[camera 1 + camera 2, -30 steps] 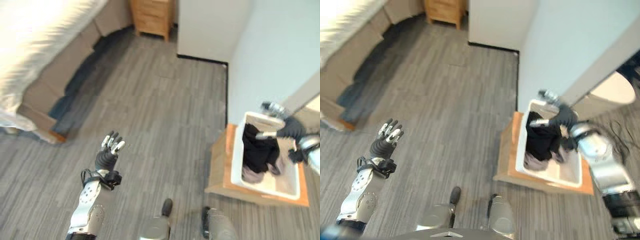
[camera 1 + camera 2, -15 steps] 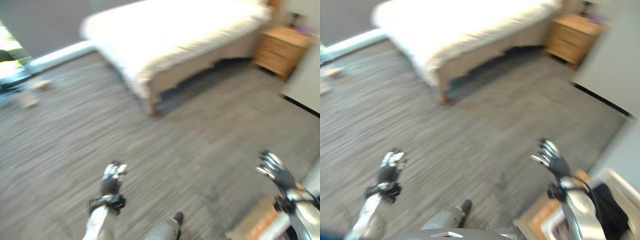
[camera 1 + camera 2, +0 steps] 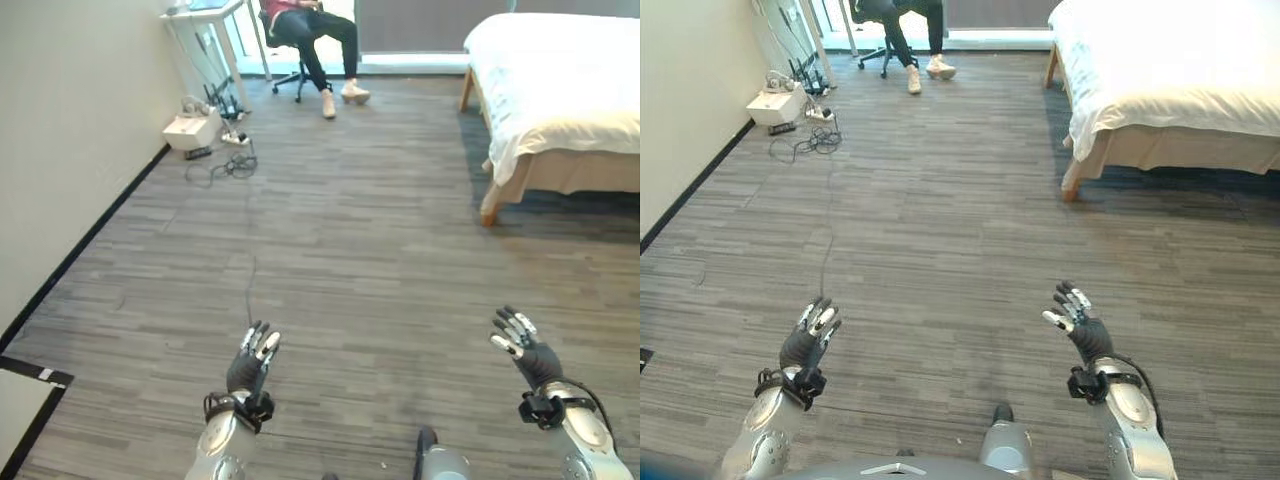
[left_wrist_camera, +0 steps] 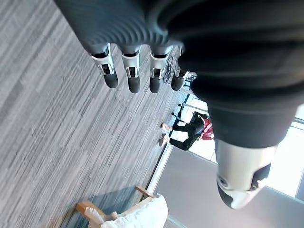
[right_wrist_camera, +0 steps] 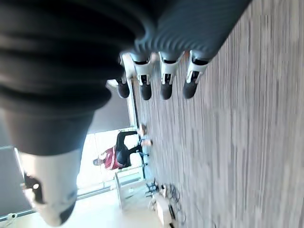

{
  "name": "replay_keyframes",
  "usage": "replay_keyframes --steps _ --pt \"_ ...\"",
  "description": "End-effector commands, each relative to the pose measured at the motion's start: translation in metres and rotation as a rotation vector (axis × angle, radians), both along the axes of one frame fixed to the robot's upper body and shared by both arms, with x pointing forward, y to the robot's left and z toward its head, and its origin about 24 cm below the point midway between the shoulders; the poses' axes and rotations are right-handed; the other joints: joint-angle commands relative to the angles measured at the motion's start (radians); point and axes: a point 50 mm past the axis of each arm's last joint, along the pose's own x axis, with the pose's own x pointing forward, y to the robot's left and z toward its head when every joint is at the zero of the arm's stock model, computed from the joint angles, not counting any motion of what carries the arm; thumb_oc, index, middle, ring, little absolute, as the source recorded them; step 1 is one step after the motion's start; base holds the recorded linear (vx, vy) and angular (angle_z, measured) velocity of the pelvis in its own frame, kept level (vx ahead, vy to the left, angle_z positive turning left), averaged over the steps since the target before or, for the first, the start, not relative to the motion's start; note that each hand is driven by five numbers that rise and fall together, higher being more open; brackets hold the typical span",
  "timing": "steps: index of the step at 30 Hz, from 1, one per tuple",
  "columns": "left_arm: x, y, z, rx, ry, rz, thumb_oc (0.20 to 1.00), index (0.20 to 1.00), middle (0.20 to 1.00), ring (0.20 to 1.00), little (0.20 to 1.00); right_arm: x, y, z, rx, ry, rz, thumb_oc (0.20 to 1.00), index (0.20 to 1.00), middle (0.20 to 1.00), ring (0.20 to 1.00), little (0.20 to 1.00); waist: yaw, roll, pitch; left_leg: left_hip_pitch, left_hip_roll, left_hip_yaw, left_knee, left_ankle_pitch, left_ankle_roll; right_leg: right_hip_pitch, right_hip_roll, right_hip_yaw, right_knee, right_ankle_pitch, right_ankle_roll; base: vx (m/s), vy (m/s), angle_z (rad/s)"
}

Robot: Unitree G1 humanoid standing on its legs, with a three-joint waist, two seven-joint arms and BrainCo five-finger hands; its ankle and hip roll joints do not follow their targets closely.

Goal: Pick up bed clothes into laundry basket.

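The grey plank floor [image 3: 340,250] takes up most of the scene, running from a pale wall on the robot's left to the bed [image 3: 560,80] at the far right. The bed has a white cover hanging over a wooden frame, and it is well apart from both arms. No loose bed clothes can be made out on it from here beyond that cover, and the laundry basket is not among the things in front of the robot. A person [image 3: 310,30] sits on a chair at the far end by the window. Near the wall, a white box [image 3: 192,130] and a tangle of cables [image 3: 228,165] lie on the floor.

The left robot hand [image 3: 252,365] is low in front, fingers straight and spread, empty. The right robot hand [image 3: 522,345] is likewise open and carries nothing.

The main risk, as I judge it, lies in the walk: heading for the bed, the robot could clip the wooden bed leg [image 3: 490,205]. Grasping the whole cover rather than a garment would also spoil the task.
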Motion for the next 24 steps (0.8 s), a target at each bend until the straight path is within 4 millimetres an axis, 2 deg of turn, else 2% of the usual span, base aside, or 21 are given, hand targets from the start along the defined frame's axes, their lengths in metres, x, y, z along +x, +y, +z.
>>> replay_keyframes --steps 1,2,3,4,5,6,7,8,10,11,13,15,18,21,24 --pt "0.014 0.011 0.020 0.110 -0.090 -0.023 1.000 1.000 1.000 1.000 1.000 0.010 0.006 0.017 0.015 -0.097 0.034 1.000 1.000 1.000 1.000 1.000 -0.014 0.005 0.024 -0.064 0.017 -0.085 0.048 -0.035 0.032 0.101 0.103 -0.002 0.007 -0.101 -0.004 -0.09 0.154 -0.07" --pt "0.017 0.012 0.022 0.127 -0.098 -0.029 1.000 1.000 1.000 1.000 1.000 0.011 0.008 0.017 0.023 -0.096 0.037 1.000 1.000 1.000 1.000 1.000 -0.021 0.004 0.031 -0.067 0.013 -0.101 0.045 -0.033 0.038 0.074 0.111 0.044 0.048 -0.105 0.006 -0.10 0.154 0.03" --pt "0.022 0.014 0.027 0.171 -0.115 -0.048 1.000 1.000 1.000 1.000 1.000 0.013 0.013 0.015 0.022 -0.094 0.051 1.000 1.000 1.000 1.000 1.000 -0.036 0.009 0.039 -0.069 0.009 -0.124 0.040 -0.031 0.045 0.047 0.137 0.124 0.084 -0.110 0.022 -0.07 0.088 0.08" --pt "0.023 0.015 0.028 0.172 -0.116 -0.048 1.000 1.000 1.000 1.000 1.000 0.013 0.013 0.015 0.022 -0.096 0.052 1.000 1.000 1.000 1.000 1.000 -0.034 0.008 0.037 -0.074 0.009 -0.122 0.040 -0.027 0.045 0.041 0.137 0.126 0.083 -0.106 0.021 -0.07 0.083 0.04" --pt "0.028 0.015 0.033 0.195 -0.138 -0.064 1.000 1.000 1.000 1.000 1.000 0.014 0.018 0.015 0.016 -0.095 0.072 1.000 1.000 1.000 1.000 1.000 -0.046 0.013 0.037 -0.077 -0.001 -0.156 0.031 -0.021 0.052 0.029 0.176 0.238 0.078 -0.120 0.021 -0.03 0.031 0.02" --pt "0.028 0.015 0.033 0.195 -0.138 -0.064 1.000 1.000 1.000 1.000 1.000 0.014 0.018 0.015 0.016 -0.095 0.072 1.000 1.000 1.000 1.000 1.000 -0.046 0.013 0.036 -0.079 -0.001 -0.156 0.031 -0.021 0.052 0.028 0.176 0.239 0.077 -0.120 0.021 -0.02 0.041 0.19" --pt "0.031 0.013 0.036 0.200 -0.159 -0.078 1.000 1.000 1.000 1.000 1.000 0.012 0.018 0.015 0.006 -0.089 0.081 1.000 1.000 1.000 1.000 1.000 -0.047 0.012 0.026 -0.081 -0.012 -0.179 0.024 -0.016 0.055 0.036 0.188 0.282 0.044 -0.122 0.008 0.01 -0.012 0.48" --pt "0.033 0.011 0.037 0.194 -0.166 -0.075 1.000 1.000 1.000 1.000 1.000 0.013 0.017 0.014 -0.003 -0.083 0.086 1.000 1.000 1.000 1.000 1.000 -0.034 0.006 0.017 -0.083 -0.018 -0.174 0.022 -0.016 0.055 0.053 0.172 0.250 -0.005 -0.113 0.000 0.01 -0.015 0.43" --pt "0.033 0.010 0.036 0.190 -0.165 -0.077 1.000 1.000 1.000 1.000 1.000 0.012 0.017 0.013 -0.006 -0.078 0.081 1.000 1.000 1.000 1.000 1.000 -0.032 0.005 0.012 -0.086 -0.021 -0.179 0.023 -0.015 0.055 0.066 0.169 0.244 -0.030 -0.110 -0.003 0.01 -0.038 0.10" --pt "0.032 0.008 0.034 0.165 -0.167 -0.055 1.000 1.000 1.000 1.000 1.000 0.016 0.017 0.012 -0.018 -0.074 0.087 1.000 1.000 1.000 1.000 1.000 -0.017 -0.002 -0.004 -0.089 -0.025 -0.174 0.010 -0.002 0.049 0.100 0.171 0.236 -0.106 -0.089 -0.004 0.01 -0.068 -0.01" --pt "0.031 0.008 0.033 0.155 -0.163 -0.044 1.000 1.000 1.000 1.000 1.000 0.017 0.016 0.013 -0.027 -0.077 0.086 1.000 1.000 1.000 1.000 1.000 -0.010 -0.002 -0.009 -0.086 -0.025 -0.170 0.003 0.002 0.047 0.112 0.173 0.232 -0.129 -0.081 -0.003 0.03 -0.062 -0.06" --pt "0.020 0.001 0.024 0.100 -0.133 -0.039 1.000 1.000 1.000 1.000 1.000 0.018 0.012 0.015 0.014 -0.089 0.031 1.000 1.000 1.000 1.000 1.000 0.005 -0.004 -0.029 -0.075 -0.021 -0.163 -0.010 0.004 0.041 0.147 0.173 0.210 -0.178 -0.066 -0.003 0.10 -0.062 -0.03" --pt "0.019 -0.002 0.023 0.111 -0.125 -0.058 1.000 1.000 1.000 1.000 1.000 0.017 0.013 0.010 0.042 -0.076 0.007 1.000 1.000 1.000 1.000 1.000 0.006 -0.004 -0.032 -0.068 -0.020 -0.168 -0.013 0.007 0.038 0.157 0.174 0.203 -0.185 -0.065 -0.005 0.06 -0.022 0.06" --pt "0.015 -0.007 0.024 0.069 -0.132 -0.049 1.000 1.000 1.000 1.000 1.000 0.012 0.023 0.002 0.113 -0.047 0.000 1.000 1.000 1.000 1.000 1.000 0.015 -0.004 -0.039 -0.059 -0.019 -0.180 -0.022 0.006 0.037 0.173 0.174 0.185 -0.195 -0.066 -0.008 0.05 -0.005 0.11" --pt "0.014 -0.007 0.023 0.069 -0.120 -0.034 1.000 1.000 1.000 1.000 1.000 0.009 0.026 0.003 0.097 -0.044 0.020 1.000 1.000 1.000 1.000 1.000 0.021 -0.006 -0.045 -0.059 -0.018 -0.190 -0.023 0.004 0.036 0.177 0.175 0.175 -0.196 -0.068 -0.007 0.03 0.001 0.12"
